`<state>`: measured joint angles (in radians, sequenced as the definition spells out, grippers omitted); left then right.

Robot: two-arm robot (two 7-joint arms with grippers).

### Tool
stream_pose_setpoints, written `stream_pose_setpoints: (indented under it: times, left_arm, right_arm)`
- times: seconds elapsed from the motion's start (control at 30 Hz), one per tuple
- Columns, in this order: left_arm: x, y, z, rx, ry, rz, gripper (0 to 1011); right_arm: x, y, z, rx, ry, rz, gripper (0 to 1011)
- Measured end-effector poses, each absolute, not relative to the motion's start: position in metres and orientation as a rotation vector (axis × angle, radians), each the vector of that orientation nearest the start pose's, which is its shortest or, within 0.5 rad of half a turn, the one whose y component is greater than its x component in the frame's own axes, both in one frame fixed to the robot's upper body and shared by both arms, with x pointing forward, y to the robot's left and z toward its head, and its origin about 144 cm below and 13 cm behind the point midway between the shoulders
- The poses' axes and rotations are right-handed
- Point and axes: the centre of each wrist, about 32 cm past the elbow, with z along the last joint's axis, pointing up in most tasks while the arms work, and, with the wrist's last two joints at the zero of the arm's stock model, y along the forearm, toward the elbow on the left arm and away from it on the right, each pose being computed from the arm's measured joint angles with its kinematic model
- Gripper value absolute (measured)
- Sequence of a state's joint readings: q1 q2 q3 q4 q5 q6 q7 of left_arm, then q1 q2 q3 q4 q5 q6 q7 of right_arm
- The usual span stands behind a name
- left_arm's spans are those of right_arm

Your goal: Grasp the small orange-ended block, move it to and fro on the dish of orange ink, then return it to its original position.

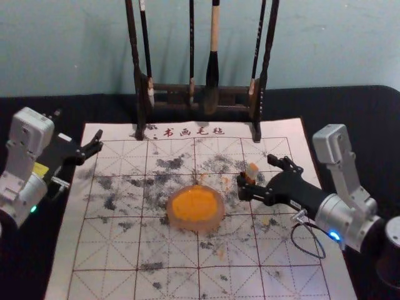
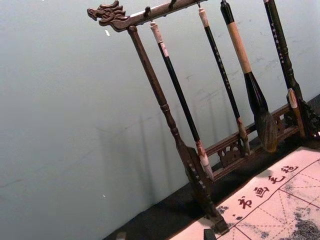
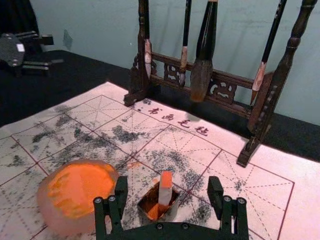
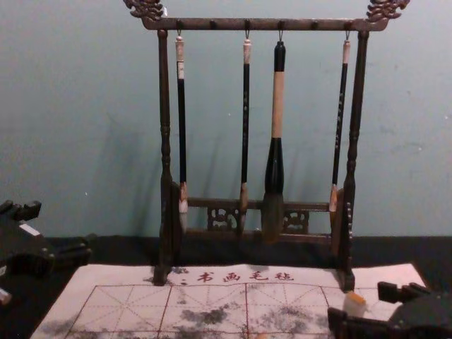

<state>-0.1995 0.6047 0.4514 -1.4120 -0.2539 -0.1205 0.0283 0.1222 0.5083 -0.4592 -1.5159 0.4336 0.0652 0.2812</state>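
Orange-ended block (image 3: 165,189), base seemingly hidden, stands within the spread right hand (image 1: 256,173).

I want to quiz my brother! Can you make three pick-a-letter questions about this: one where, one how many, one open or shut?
1. Where is the block?
A) on the dish
B) on the floor
C) in the little box

2. How many brushes hang on the rack?
A) two
B) four
C) six

3. How is the right claw, beside the block?
A) shut on the block
B) open
C) shut on a brush

1 C: the block stands inside the box.
2 B: four hang down in a row.
3 B: its fingers are wide apart.
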Motion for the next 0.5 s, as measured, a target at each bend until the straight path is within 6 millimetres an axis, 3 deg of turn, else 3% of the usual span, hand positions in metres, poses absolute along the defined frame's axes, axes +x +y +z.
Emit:
stream_pose_setpoints:
  times: [0.5]
  left_arm:
    - [0.489,0.31,1.14,0.304,-0.285,1.248,1001]
  right_arm:
    - [0.484,-0.249,1.127,-0.25,0.072,-0.893,1000]
